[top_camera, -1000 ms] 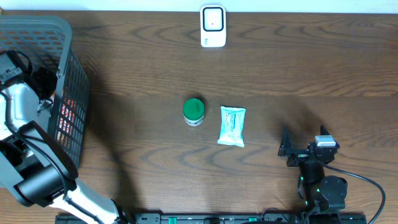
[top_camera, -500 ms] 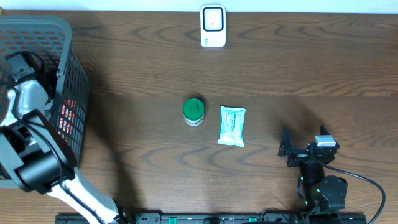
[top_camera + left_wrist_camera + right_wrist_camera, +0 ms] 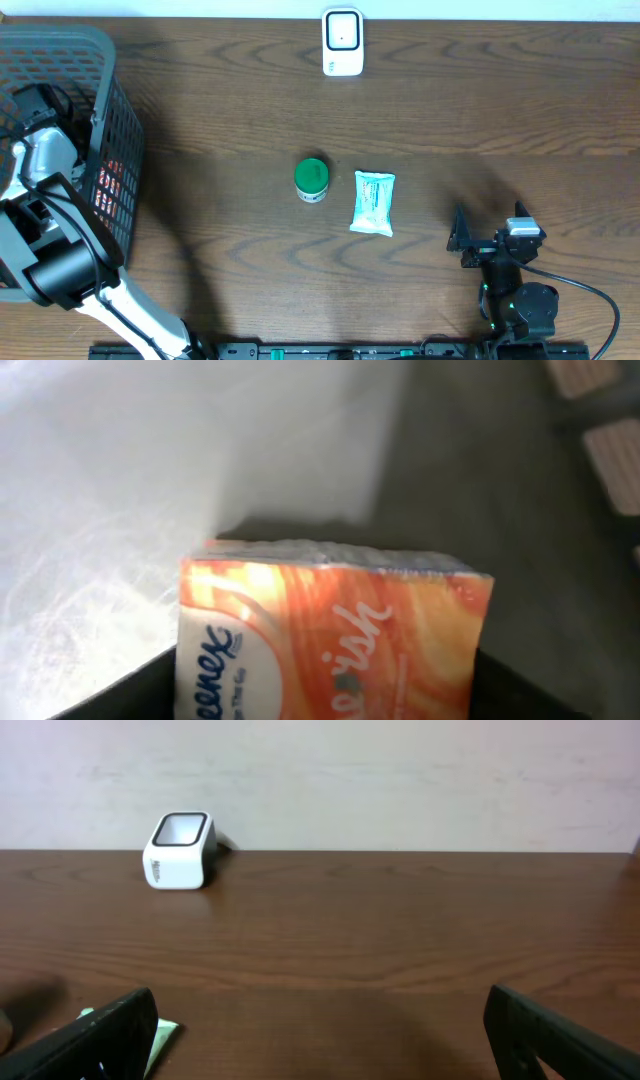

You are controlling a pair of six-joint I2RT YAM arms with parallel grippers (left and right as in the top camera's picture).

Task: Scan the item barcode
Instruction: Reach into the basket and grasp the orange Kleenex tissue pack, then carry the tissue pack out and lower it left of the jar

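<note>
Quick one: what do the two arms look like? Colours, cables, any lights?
Left arm: black joint housings with white-silver links. Right arm: all black with small green lights, a pale grey block at the wrist and a thin black cable looping off to the side. Jaws on both are black.

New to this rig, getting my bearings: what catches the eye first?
An orange Kleenex pack fills the left wrist view. Overhead, a grey basket stands at the left edge, a green-lidded jar sits in the middle beside a pale packet, and a white scanner stands at the far edge.
</note>
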